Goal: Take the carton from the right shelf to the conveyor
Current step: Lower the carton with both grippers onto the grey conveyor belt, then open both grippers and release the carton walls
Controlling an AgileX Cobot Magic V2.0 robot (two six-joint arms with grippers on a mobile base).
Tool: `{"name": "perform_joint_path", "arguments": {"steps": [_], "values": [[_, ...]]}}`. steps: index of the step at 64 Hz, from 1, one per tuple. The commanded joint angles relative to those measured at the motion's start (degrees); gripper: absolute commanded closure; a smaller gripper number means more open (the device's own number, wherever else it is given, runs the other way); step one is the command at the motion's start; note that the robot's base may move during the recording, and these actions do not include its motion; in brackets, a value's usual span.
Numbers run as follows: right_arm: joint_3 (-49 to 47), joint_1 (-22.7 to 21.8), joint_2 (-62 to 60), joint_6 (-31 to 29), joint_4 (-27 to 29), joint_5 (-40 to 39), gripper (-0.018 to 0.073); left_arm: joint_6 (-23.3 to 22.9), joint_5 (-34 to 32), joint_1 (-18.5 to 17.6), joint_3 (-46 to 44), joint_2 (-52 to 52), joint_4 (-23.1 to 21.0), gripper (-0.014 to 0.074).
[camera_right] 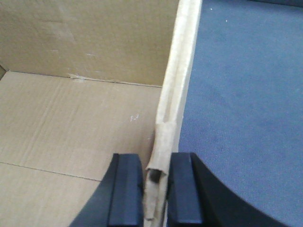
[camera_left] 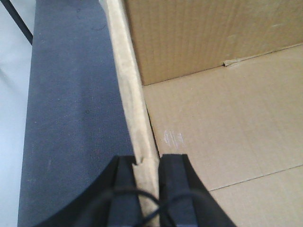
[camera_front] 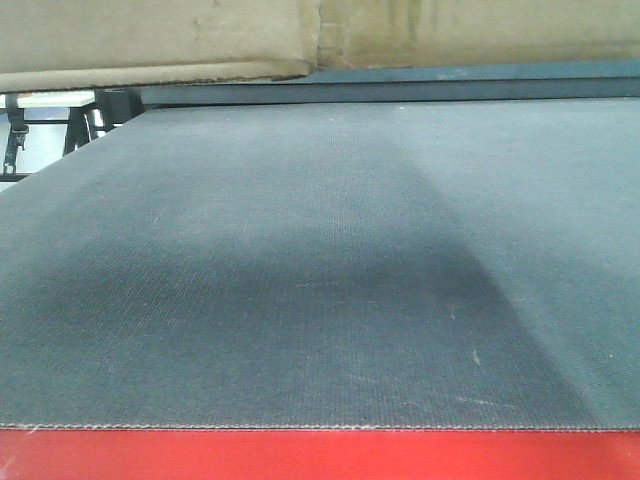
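Observation:
The carton (camera_front: 160,40), plain brown cardboard and open at the top, fills the top edge of the front view over the conveyor (camera_front: 320,280), a dark grey belt with a red frame edge (camera_front: 320,455). My left gripper (camera_left: 147,163) is shut on the carton's left wall (camera_left: 130,94), one finger outside and one inside. My right gripper (camera_right: 155,163) is shut on the crumpled right wall (camera_right: 177,85) in the same way. The carton's bare floor (camera_left: 213,123) (camera_right: 71,118) shows in both wrist views, with belt (camera_left: 75,104) (camera_right: 236,94) beside it. The right shelf is out of view.
A shadow lies across the middle of the belt. A metal and black frame (camera_front: 60,110) stands past the belt's far left corner, and a dark rail (camera_front: 400,90) runs along its far end. Pale floor (camera_left: 12,94) borders the belt on the left.

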Motion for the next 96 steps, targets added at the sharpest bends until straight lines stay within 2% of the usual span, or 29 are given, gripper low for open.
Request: {"name": "perform_joint_path", "arguments": {"steps": [1, 30, 40, 43, 61, 78, 88, 92, 96], "values": [[-0.33, -0.05, -0.68, -0.88, -0.57, -2.37, 0.0627, 0.56, -1.32, -0.33, -0.18, -0.76, 1.47, 0.0614], [-0.43, -0.05, -0.68, -0.88, -0.15, -2.18, 0.0627, 0.56, -1.32, -0.33, -0.18, -0.76, 1.25, 0.0614], [-0.43, -0.17, -0.04, -0.88, -2.14, -0.57, 0.0627, 0.56, -3.76, -0.33, -0.18, -0.14, -1.14, 0.0614], [-0.31, -0.71, 0.47, -0.88, -3.64, 0.43, 0.0627, 0.56, -4.05, -0.33, -0.18, 0.97, -1.34, 0.0614], [-0.31, -6.1, 8.58, -0.88, -3.28, 1.63, 0.0627, 0.56, -4.96, 0.43, -0.18, 10.37, -1.34, 0.0614], [-0.31, -7.03, 19.57, -0.88, -3.28, 0.61, 0.0627, 0.56, -10.57, 1.07, -0.18, 17.59, 0.42, 0.0612], [-0.31, -7.03, 23.07, -0.88, -3.28, -0.8, 0.0624, 0.56, -11.01, 2.26, -0.18, 20.42, 0.42, 0.0608], [-0.31, -7.03, 23.42, -0.88, -3.28, -0.89, 0.0573, 0.56, -10.79, 2.62, -0.18, 20.99, 0.18, 0.0559], [-0.31, -7.03, 23.51, -0.88, -3.28, -1.03, 0.0444, 0.56, -10.9, 3.12, -0.18, 21.03, 0.07, 0.0444]]}}
